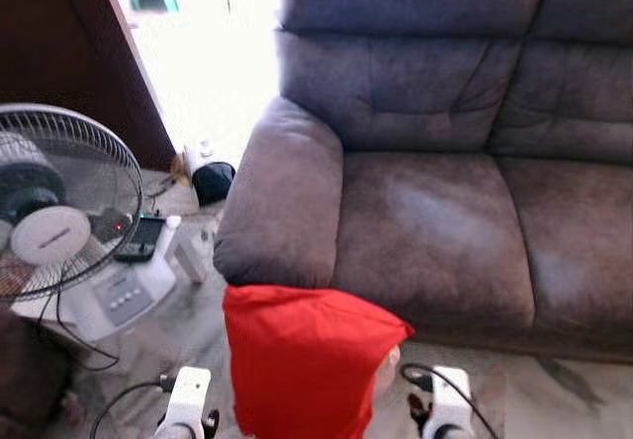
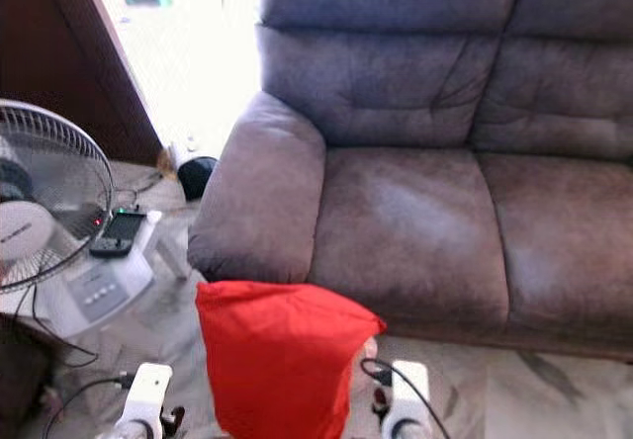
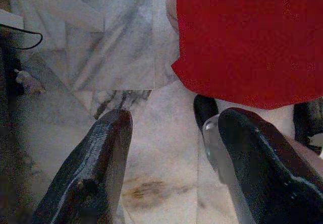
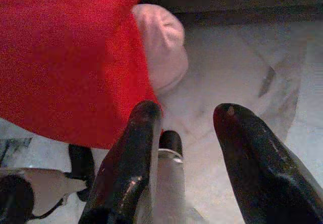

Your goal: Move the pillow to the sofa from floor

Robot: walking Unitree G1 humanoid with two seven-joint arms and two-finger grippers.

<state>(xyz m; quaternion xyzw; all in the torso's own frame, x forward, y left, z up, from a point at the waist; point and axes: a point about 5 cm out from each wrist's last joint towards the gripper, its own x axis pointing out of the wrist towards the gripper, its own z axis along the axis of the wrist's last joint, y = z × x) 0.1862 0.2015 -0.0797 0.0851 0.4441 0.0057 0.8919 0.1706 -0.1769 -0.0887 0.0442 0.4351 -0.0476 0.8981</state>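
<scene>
**Q:** Nearest the camera, what is that?

**R:** Two white wrist housings at the lower edge of the head view, and between them a bright red fabric pillow (image 1: 302, 360) with a pale inner cushion poking out at its right side. It stands raised in front of a grey-brown suede sofa (image 1: 435, 221), just below the sofa's rounded left armrest.

**Q:** Is the pillow on the sofa?

**R:** No. It is in front of the seat edge, over a grey-veined marble floor (image 3: 101, 57), not on the cushions.

**Q:** How does the left gripper (image 3: 171, 148) stand?

**R:** Its two black fingers are spread wide with bare floor between them. The red cloth hangs just beyond the tips, close to one finger; I cannot tell whether that finger touches it. Nothing sits between the fingers.

**Q:** And the right gripper (image 4: 186, 133)?

**R:** Also parted, with a clear gap of floor between the fingers. One finger (image 4: 136, 153) stands just off the lower edge of the red cover, near where the pale cushion bulges out. The other finger is farther from the pillow. It has no clamp on anything.

**Q:** What else is around?

**R:** A white pedestal fan with a wire grille (image 1: 59, 202) stands at the left, with a black remote (image 1: 140, 239) resting on its base and black cables trailing over the floor.
</scene>
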